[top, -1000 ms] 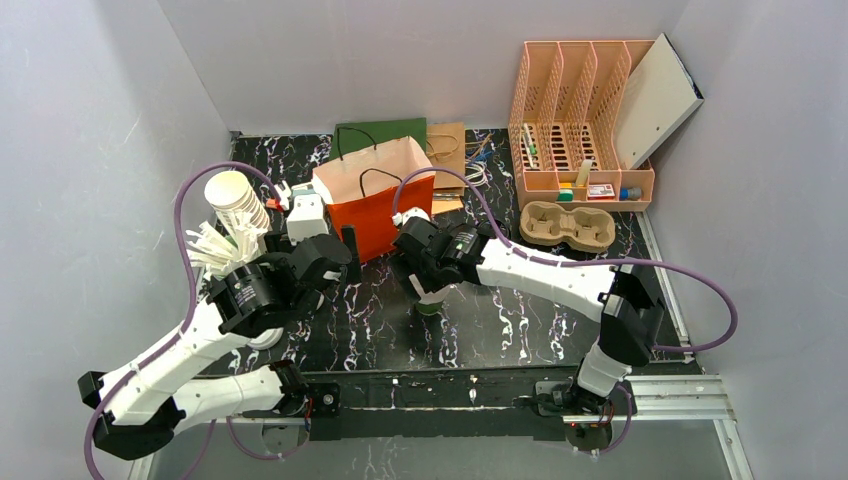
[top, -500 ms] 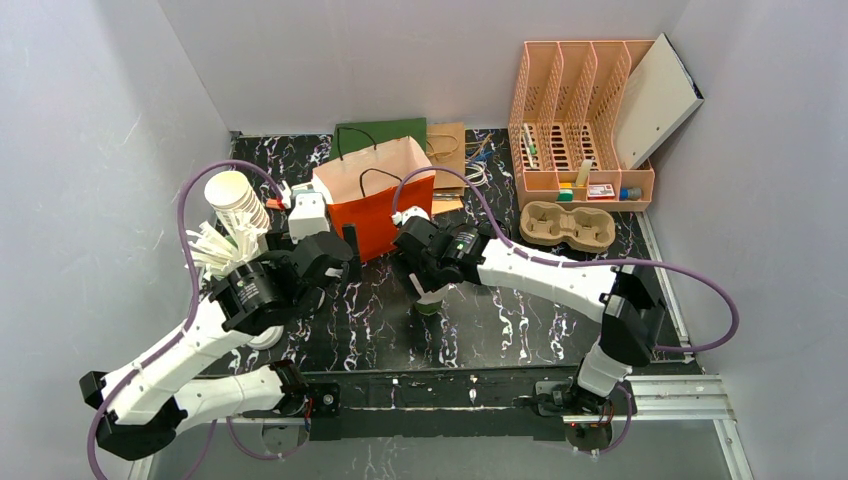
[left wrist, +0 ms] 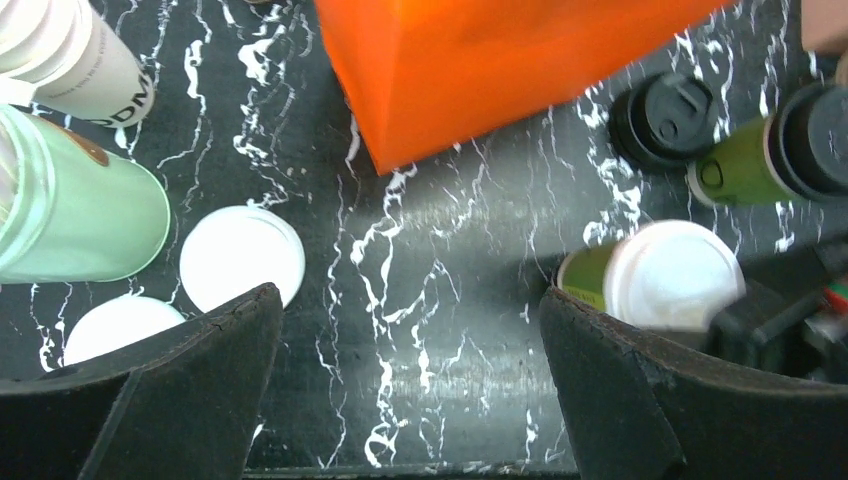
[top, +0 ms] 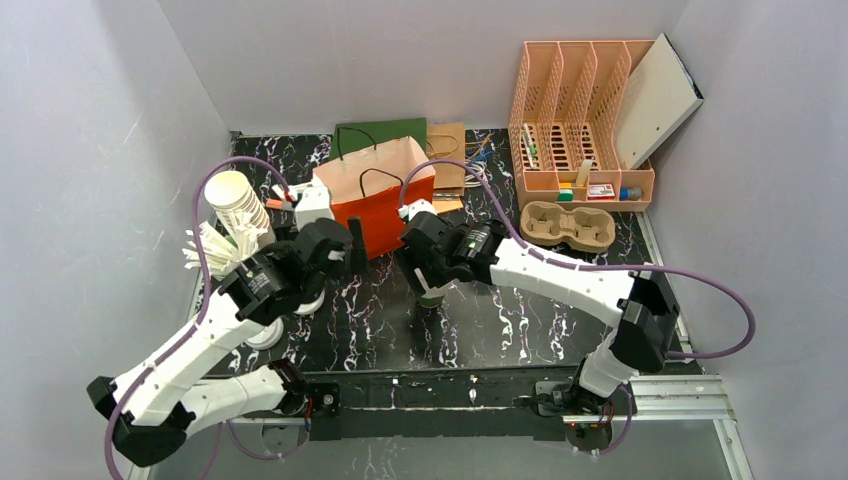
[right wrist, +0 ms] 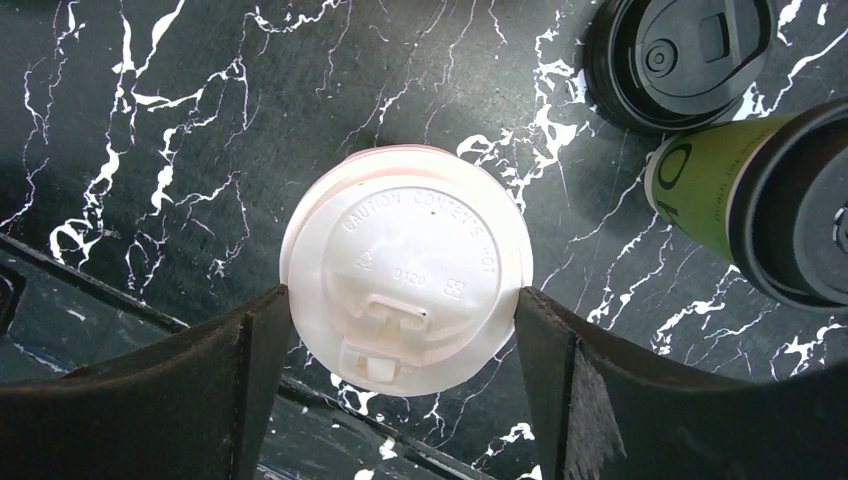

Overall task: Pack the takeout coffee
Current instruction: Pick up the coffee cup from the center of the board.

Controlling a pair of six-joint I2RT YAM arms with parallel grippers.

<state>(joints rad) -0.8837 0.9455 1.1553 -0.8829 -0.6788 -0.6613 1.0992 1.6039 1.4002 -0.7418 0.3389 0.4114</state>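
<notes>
Nearest, right gripper [right wrist: 400, 300]: fingers [right wrist: 180, 400] flank a white-lidded cup [right wrist: 405, 270] at the lid rim; gripping or not, cannot tell. The takeout coffee [right wrist: 700, 185] stands just beside it on the table [right wrist: 150, 120], next to a loose black lid [right wrist: 680, 50]. Further back, left gripper [left wrist: 410, 300] hangs wide apart above two white lids [left wrist: 243, 255]. Beyond, orange bag [top: 380, 215].

White lid [right wrist: 405, 265] embossed "CAUTION … HOT" around its top and "0120" at centre; white paper cup [left wrist: 75, 60] printed with partial letters "ODM".
</notes>
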